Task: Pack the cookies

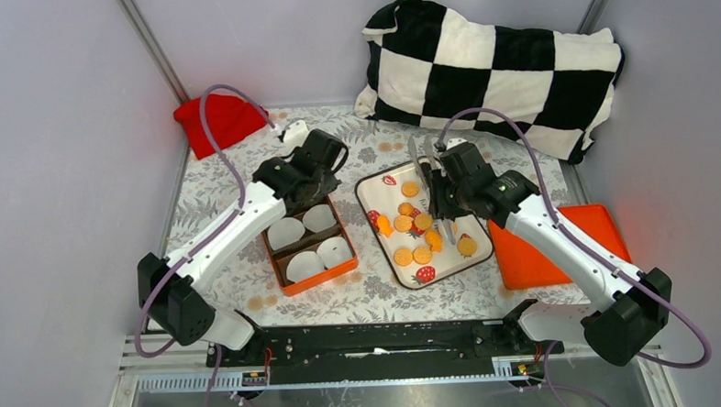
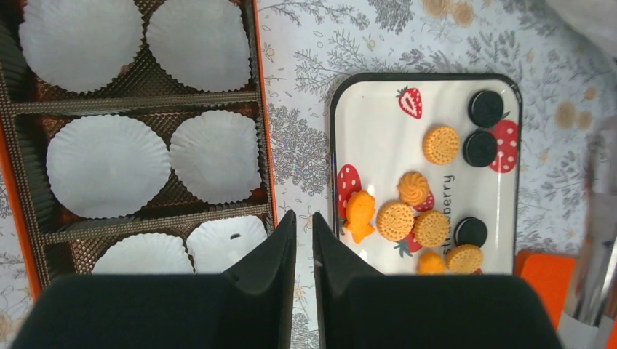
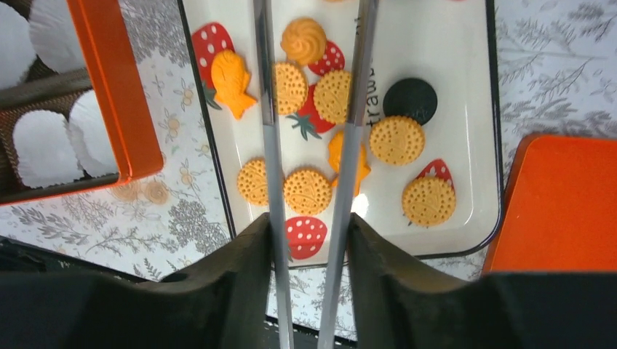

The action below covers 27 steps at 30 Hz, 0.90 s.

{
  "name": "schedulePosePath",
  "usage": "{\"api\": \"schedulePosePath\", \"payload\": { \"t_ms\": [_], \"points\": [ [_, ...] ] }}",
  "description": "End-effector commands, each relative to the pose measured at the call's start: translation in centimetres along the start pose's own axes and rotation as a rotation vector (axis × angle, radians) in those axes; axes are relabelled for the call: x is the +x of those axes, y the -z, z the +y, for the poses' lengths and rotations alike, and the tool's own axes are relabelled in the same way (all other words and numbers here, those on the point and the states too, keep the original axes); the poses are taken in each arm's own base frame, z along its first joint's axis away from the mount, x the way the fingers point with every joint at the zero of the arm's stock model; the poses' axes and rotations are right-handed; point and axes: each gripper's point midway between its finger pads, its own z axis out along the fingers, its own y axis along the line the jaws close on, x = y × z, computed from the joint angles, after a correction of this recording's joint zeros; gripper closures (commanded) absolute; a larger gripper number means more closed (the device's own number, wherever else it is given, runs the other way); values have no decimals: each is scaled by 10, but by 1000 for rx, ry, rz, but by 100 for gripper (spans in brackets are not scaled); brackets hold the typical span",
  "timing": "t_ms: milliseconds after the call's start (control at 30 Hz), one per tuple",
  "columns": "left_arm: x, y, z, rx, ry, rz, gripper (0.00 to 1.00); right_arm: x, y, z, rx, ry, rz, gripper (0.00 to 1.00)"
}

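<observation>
Over on the left, the left gripper [image 2: 304, 218] hovers at the far end of the orange box [image 2: 263, 145], fingers almost together with nothing between them. The paper cups [image 2: 108, 165] sit bare, no biscuit packed yet. Centre: every one of the cookies [image 3: 308, 190] lies on the strawberry tray [image 2: 378, 123]. Right gripper [image 3: 309, 222] is clamped on metal tongs [image 3: 270, 145], blades spread above the cluster, tips out of the wrist view. So it looks like the first pick. Next: lower, pinch one disc cleanly, carry it left to a cup. A flat orange piece [image 3: 567, 203] lies just right of the tray.
</observation>
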Motion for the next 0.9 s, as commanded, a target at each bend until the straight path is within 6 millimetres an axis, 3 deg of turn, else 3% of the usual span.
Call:
{"api": "schedulePosePath", "payload": {
  "t_ms": [0,400,867],
  "points": [
    [10,-18,-13,39,-90,28,83,19,4,4,-14,16,41,50],
    [23,-31,-4,36,-124,48,83,43,-2,3,-15,8,79,49],
    [19,-28,7,46,-104,37,83,28,-42,4,50,-2,54,49]
  ]
}}
